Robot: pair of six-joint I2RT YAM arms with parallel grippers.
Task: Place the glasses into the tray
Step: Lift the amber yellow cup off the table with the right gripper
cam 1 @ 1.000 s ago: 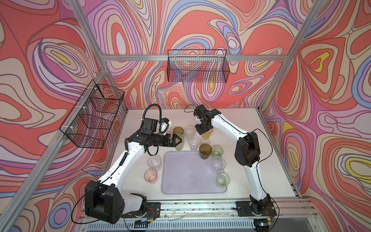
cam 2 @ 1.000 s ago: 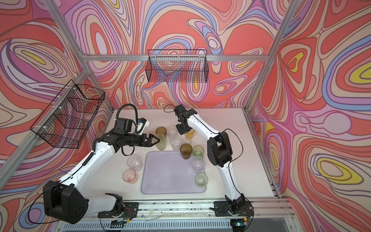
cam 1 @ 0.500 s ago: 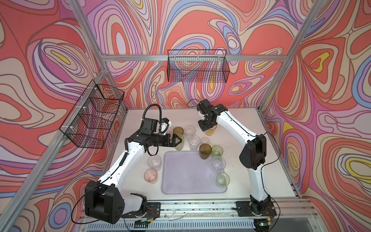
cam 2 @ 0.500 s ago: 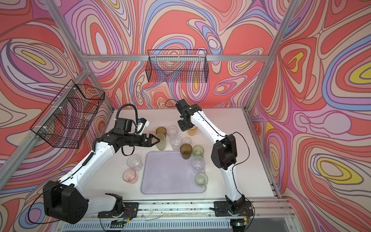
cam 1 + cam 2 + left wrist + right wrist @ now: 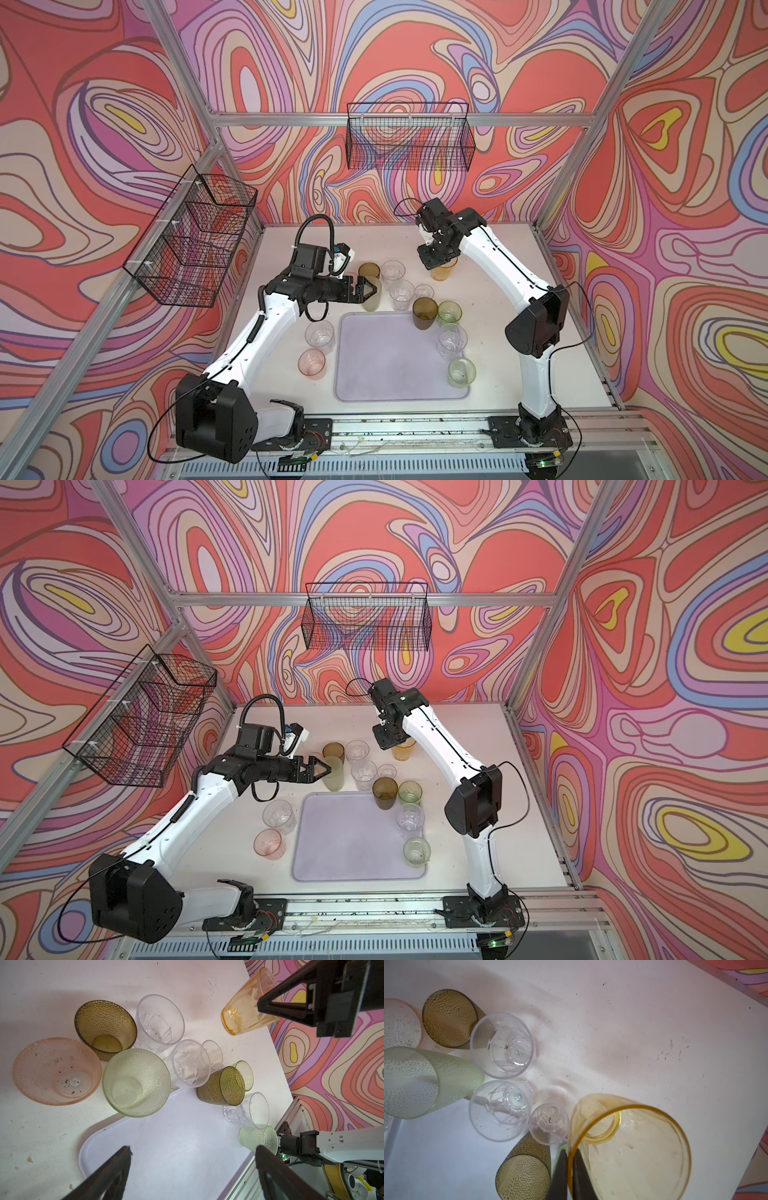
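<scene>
The right gripper [image 5: 569, 1154] is clamped on the rim of the amber glass [image 5: 444, 272] (one finger inside, one outside, seen in the right wrist view), at 1 o'clock from the tray [image 5: 390, 365]. The left gripper [image 5: 370, 291], jaws wide apart and empty, hovers at 11 o'clock beside the tall pale green glass [image 5: 371, 301]. A clear glass [image 5: 320, 337] and a pink glass [image 5: 312, 363] stand just off the tray at 9 o'clock.

The pale lilac rectangular tray [image 5: 395, 374] lies on the white desk [image 5: 511, 365]. An olive-brown dimpled tumbler [image 5: 424, 312] stands in its far right corner and a pale green tumbler [image 5: 461, 372] in its near right. A pink tumbler [image 5: 311, 363] stands just left, and an amber-yellow faceted tumbler [image 5: 444, 271] is behind.
</scene>
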